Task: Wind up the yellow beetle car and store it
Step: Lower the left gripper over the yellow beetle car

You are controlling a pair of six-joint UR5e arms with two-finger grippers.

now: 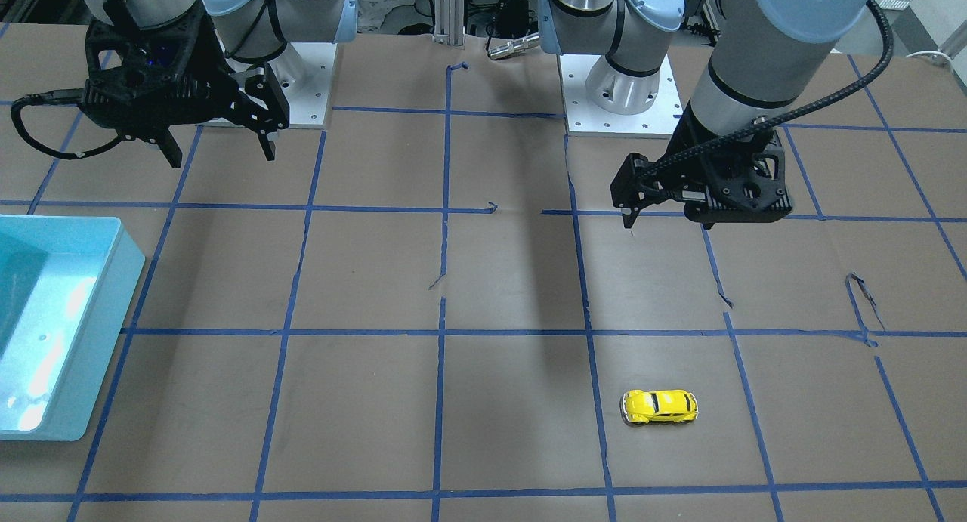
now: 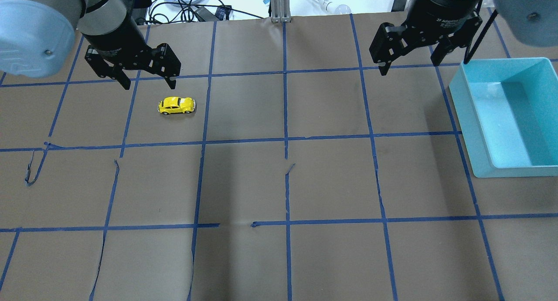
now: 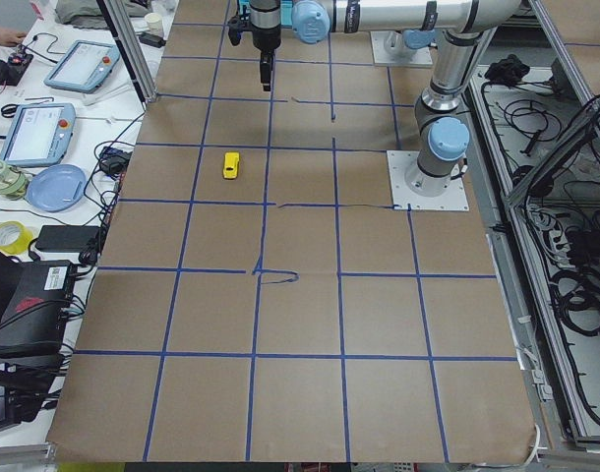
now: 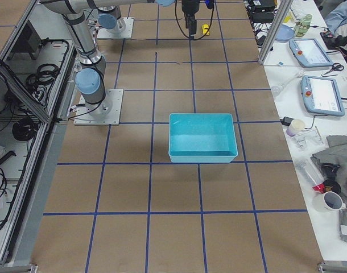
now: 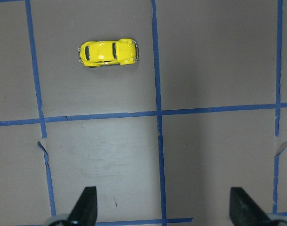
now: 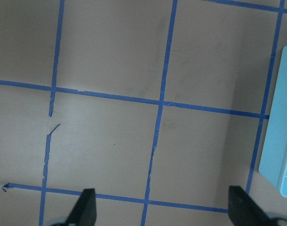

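Note:
The yellow beetle car (image 2: 176, 105) stands on its wheels on the brown paper table, on my left side; it also shows in the front view (image 1: 659, 406), the left wrist view (image 5: 108, 52) and the left side view (image 3: 231, 165). My left gripper (image 2: 149, 84) hovers high above the table, short of the car, open and empty, its fingertips (image 5: 87, 202) spread wide. My right gripper (image 2: 409, 65) hangs open and empty over the table beside the teal bin (image 2: 475, 131), with nothing between its fingertips (image 6: 84, 205).
The teal bin (image 1: 113, 280) sits at the table's right end and looks empty (image 4: 202, 153); its edge shows in the right wrist view (image 6: 275, 141). Blue tape lines grid the paper, torn in places. Both arm bases stand at the robot's edge.

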